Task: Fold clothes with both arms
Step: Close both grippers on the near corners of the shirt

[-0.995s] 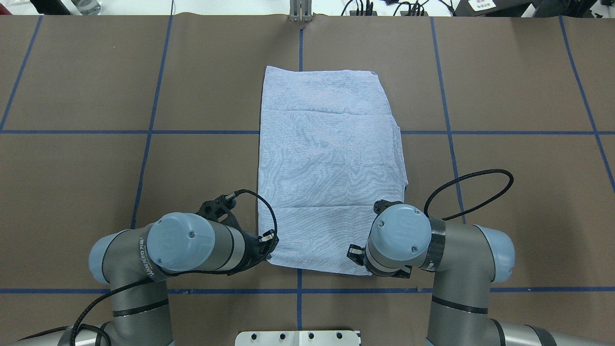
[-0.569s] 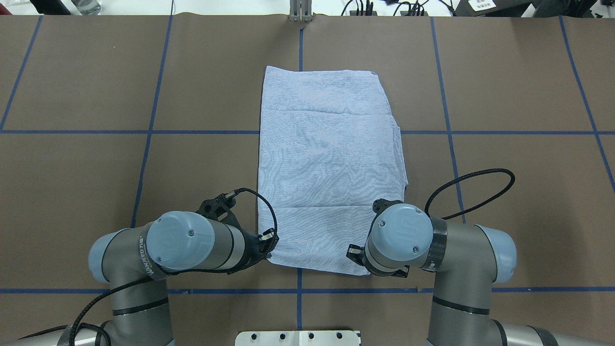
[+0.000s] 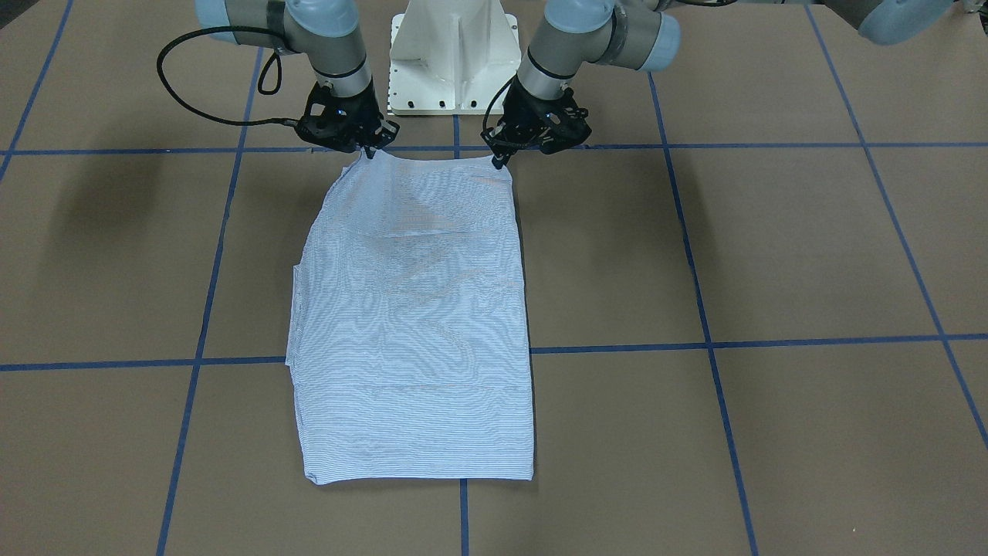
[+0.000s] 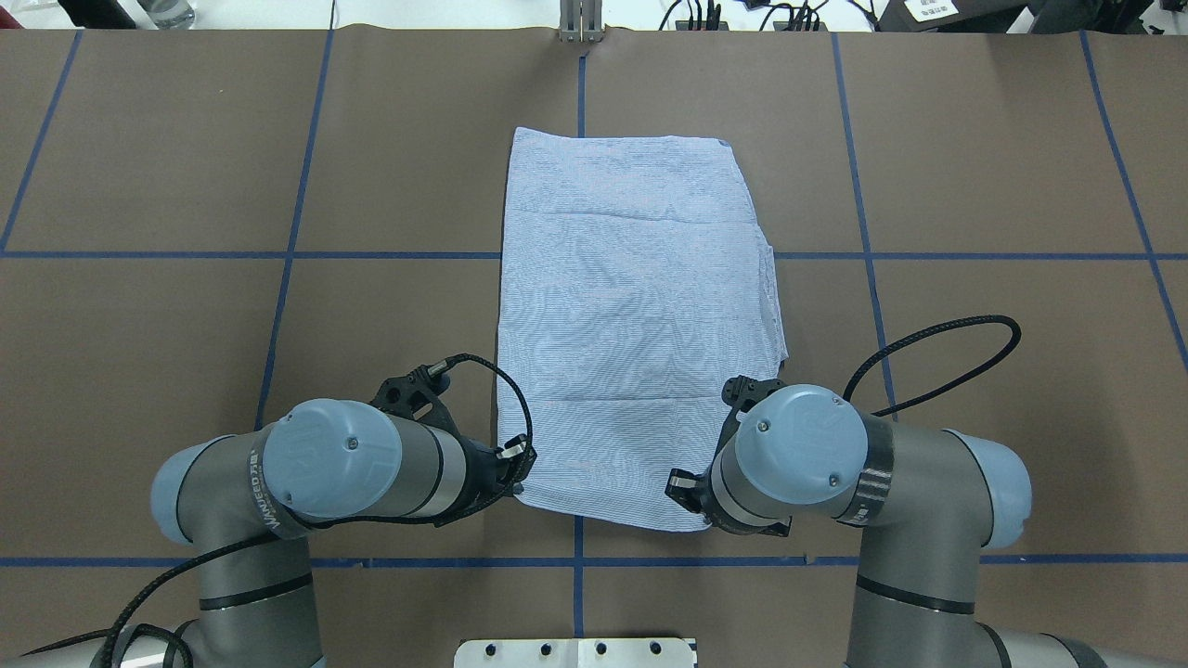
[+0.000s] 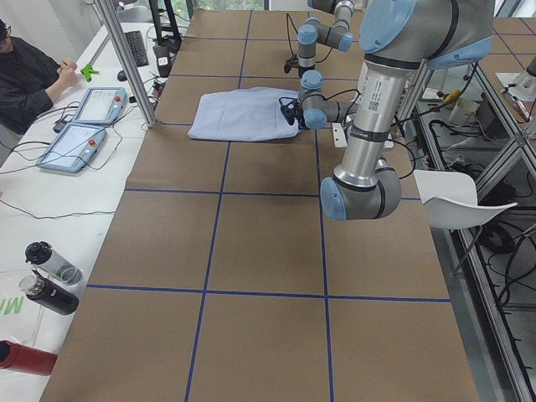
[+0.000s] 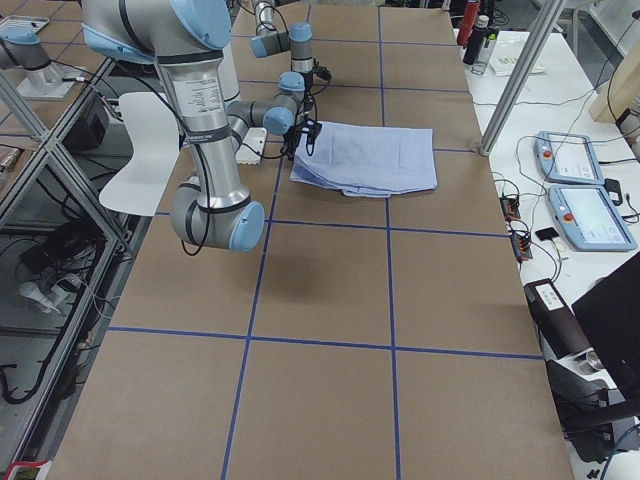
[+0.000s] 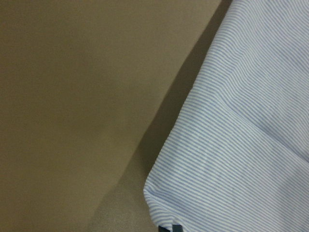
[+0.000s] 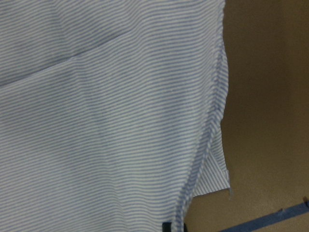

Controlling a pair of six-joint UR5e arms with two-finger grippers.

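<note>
The clothes are one light blue-and-white striped shirt (image 3: 409, 309) folded into a long rectangle (image 4: 631, 306) in the middle of the brown table. Both arms reach down to its edge nearest the robot. My left gripper (image 3: 499, 158) is shut on one near corner, and my right gripper (image 3: 370, 152) is shut on the other. Both corners are raised a little off the table, with the edge sagging between them. The left wrist view shows the pinched corner of the shirt (image 7: 241, 145) above brown table. In the right wrist view the striped cloth (image 8: 96, 121) shows layered edges.
The white pedestal base (image 3: 451, 46) stands just behind the grippers. Blue tape lines (image 4: 575, 561) grid the table. A white bench beside the table's far side holds control pendants (image 5: 84, 126) and bottles (image 5: 46, 280), with a person (image 5: 29, 71) seated there. A white chair (image 6: 150, 150) stands behind the robot.
Both arms have risen slightly, so their wrists look larger from overhead. The shirt's near corners have lifted and drawn in a little. The rest of the shirt lies as before.
</note>
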